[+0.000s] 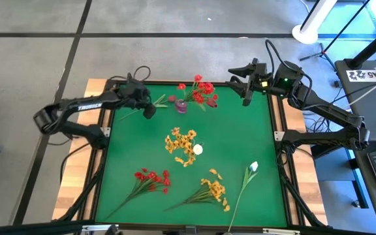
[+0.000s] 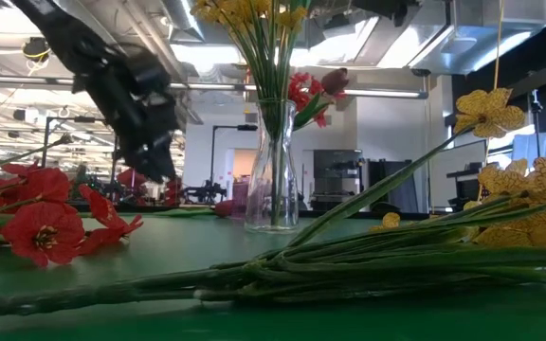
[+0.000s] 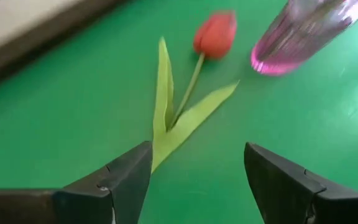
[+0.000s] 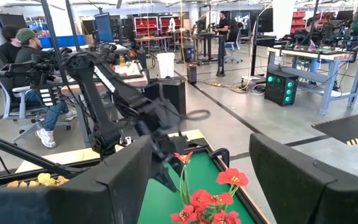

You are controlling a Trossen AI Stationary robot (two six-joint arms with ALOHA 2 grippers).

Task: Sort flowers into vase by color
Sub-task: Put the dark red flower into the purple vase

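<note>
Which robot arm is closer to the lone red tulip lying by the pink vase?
Left. Its gripper hovers open over the tulip; the right gripper waits across the table.

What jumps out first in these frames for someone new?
The bright green table strewn with flowers: a red bunch and a yellow-orange bunch near its front edge, and a clear vase of yellow-orange flowers at the centre. At the far edge the left gripper hangs open over a red tulip lying beside a pink vase with red flowers. The right gripper, open, waits at the far right corner.
</note>
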